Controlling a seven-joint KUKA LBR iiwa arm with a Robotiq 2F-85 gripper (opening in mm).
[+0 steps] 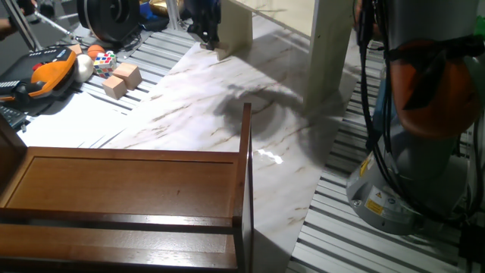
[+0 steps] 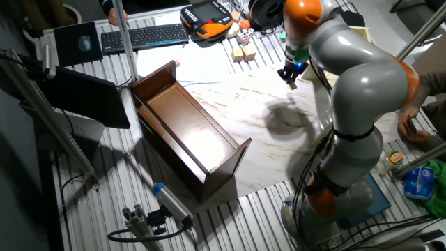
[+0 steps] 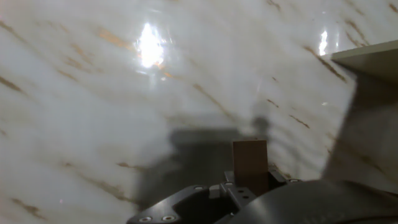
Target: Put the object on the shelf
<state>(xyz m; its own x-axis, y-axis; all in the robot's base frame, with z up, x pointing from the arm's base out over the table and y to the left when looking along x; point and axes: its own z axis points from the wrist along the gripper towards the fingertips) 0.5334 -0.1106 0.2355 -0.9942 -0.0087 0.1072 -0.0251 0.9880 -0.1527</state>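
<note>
Careful: your gripper [image 3: 249, 186] is closed on the tan wooden slab [image 3: 250, 165], which stands upright between the fingers above the marble tabletop [image 3: 124, 93]. Only its upper end looks pinched, so clipping the cream shelf [image 3: 367, 59] beyond would likely knock it loose.

marble tabletop [image 1: 220, 114], slatted metal bench [image 2: 83, 188], bright glare

The arm [image 2: 362, 77] has smooth grey rounded housings with orange joint rings. Black cables run alongside it. The gripper [image 2: 290, 75] is black.
</note>
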